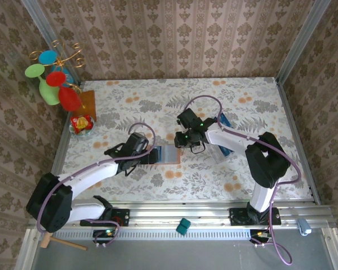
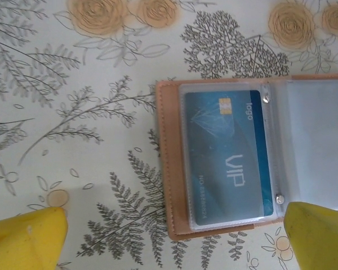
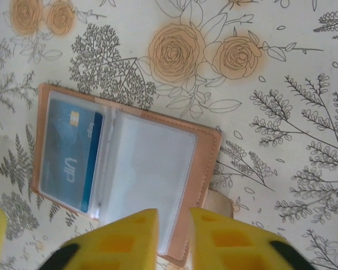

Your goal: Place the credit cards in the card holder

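The card holder point(image 1: 168, 154) lies open on the flowered table, between the two grippers. One blue credit card point(image 2: 228, 160) marked VIP sits inside the clear sleeve of its left page, also seen from the right wrist point(image 3: 67, 154). The right page's sleeve point(image 3: 149, 177) holds nothing. My left gripper point(image 2: 174, 242) hovers over the holder's left edge point(image 2: 172, 169), yellow fingers wide apart. My right gripper point(image 3: 174, 236) hangs above the holder's far right corner, its fingers a narrow gap apart with nothing between them. More blue cards point(image 1: 225, 120) lie behind the right arm.
An amber-orange square point(image 1: 87, 102) and a stand of coloured discs point(image 1: 53, 76) occupy the far left corner, with a small red and yellow item point(image 1: 81, 124) beside them. A teal block point(image 1: 183, 226) and a wooden mallet point(image 1: 59, 242) rest on the near rail.
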You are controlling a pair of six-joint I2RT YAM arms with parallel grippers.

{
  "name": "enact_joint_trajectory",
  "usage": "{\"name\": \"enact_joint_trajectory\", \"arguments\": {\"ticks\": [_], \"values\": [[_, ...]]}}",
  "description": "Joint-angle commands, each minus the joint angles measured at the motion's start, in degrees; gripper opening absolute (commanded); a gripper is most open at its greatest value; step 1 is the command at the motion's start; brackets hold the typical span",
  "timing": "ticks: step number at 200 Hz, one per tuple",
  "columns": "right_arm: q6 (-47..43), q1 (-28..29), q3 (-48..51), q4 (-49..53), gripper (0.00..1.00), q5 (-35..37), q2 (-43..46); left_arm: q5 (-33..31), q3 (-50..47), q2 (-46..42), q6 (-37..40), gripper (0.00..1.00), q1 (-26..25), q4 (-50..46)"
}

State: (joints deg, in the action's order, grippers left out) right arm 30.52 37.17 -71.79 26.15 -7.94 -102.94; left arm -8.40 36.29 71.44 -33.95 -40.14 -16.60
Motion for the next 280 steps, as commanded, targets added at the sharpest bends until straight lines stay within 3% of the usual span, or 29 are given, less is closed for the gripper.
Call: {"name": "enact_joint_trajectory", "arguments": {"ticks": [1, 35, 196, 280], "values": [[-0.52, 0.19, -2.42, 1.24, 0.15, -0.4, -2.29, -1.47, 1.53, 2.19, -1.46, 1.0, -1.32, 1.3], [-0.33, 0.27, -3.46, 0.77, 0.09, -1.28, -4.55, -2.21, 2.86, 4.99, -1.44, 1.0, -2.57, 1.65], [1.8, 2.71, -6.92, -1.55, 0.08, -3.63, -13.65, -3.29, 6.22, 10.2, 0.13, 1.0, -4.21, 1.73], [3.1, 2.97, -5.82, -3.07, 0.08, -4.29, -14.22, -4.05, 6.15, 11.95, 1.16, 1.0, -5.06, 3.45]]}}
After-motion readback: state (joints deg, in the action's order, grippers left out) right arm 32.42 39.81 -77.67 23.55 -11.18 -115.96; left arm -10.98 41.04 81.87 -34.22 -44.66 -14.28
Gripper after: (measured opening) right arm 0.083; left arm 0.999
